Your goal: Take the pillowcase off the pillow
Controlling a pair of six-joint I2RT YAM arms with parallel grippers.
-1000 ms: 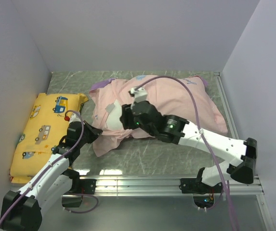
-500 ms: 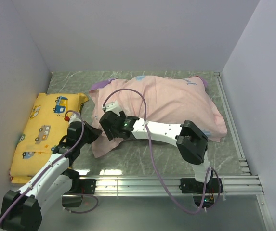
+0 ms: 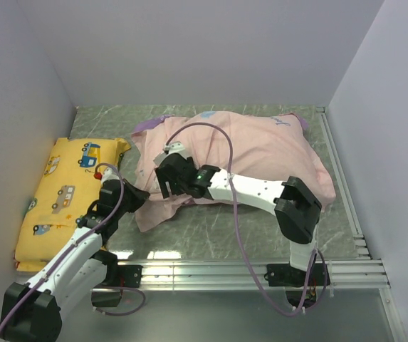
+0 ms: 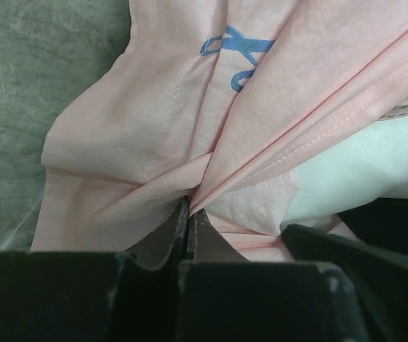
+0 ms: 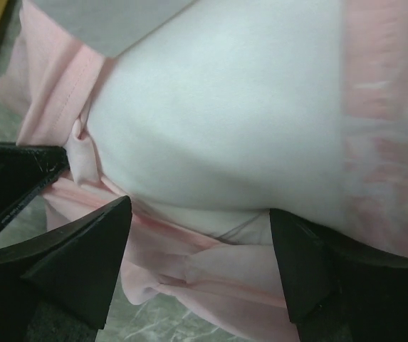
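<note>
The pillowcase (image 3: pixel 253 149) lies pale-pink side out across the middle of the table, with the pillow inside it. My left gripper (image 3: pixel 141 197) is shut on the pillowcase's open edge (image 4: pixel 154 185) at its near left corner. My right gripper (image 3: pixel 162 184) is open right at that opening, its fingers (image 5: pixel 82 263) either side of the bare white pillow (image 5: pixel 225 121) and the bunched pink hem (image 5: pixel 204 274). Some white pillow also shows in the left wrist view (image 4: pixel 360 171).
A yellow pillow with cartoon vehicles (image 3: pixel 65 189) lies at the left against the wall. Grey walls close in the left, back and right. A metal rail (image 3: pixel 246 271) runs along the near edge.
My right arm swung its wrist left and low to the pillowcase's opening, then edged slightly back and right. My left gripper kept its hold and stayed put.
</note>
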